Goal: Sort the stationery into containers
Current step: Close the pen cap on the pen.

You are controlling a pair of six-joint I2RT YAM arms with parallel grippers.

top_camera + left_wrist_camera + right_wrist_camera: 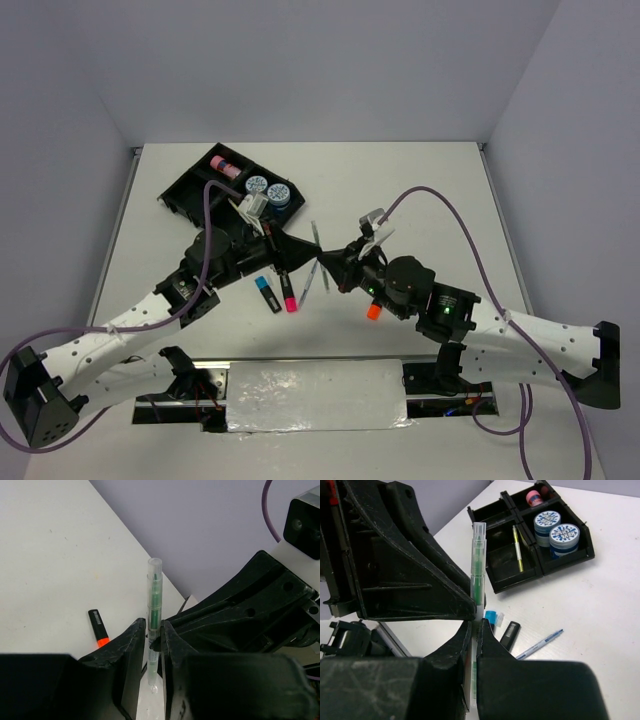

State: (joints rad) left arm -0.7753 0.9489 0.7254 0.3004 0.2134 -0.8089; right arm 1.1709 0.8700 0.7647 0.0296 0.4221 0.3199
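Note:
A thin clear pen with a green core (pixel 315 240) hangs above the table's middle, where both grippers meet. My right gripper (pixel 328 266) (pixel 473 625) is shut on the pen (pixel 478 560). My left gripper (pixel 308 260) (pixel 153 627) has its jaws on either side of the same pen (pixel 154 595), with a thin gap on one side. The black tray (pixel 185 195) (pixel 570 561) sits at the far left. It holds two blue tubs (pixel 257 185) (pixel 280 193), a pink-capped tube (pixel 222 165) and a yellow pencil (pixel 518 550).
A blue highlighter (pixel 267 293) (pixel 491 616) and a pink highlighter (pixel 288 295) lie under the left arm. An orange highlighter (pixel 373 308) (pixel 99 627) lies beneath the right wrist. A thin blue pen (pixel 540 644) lies on the table near them.

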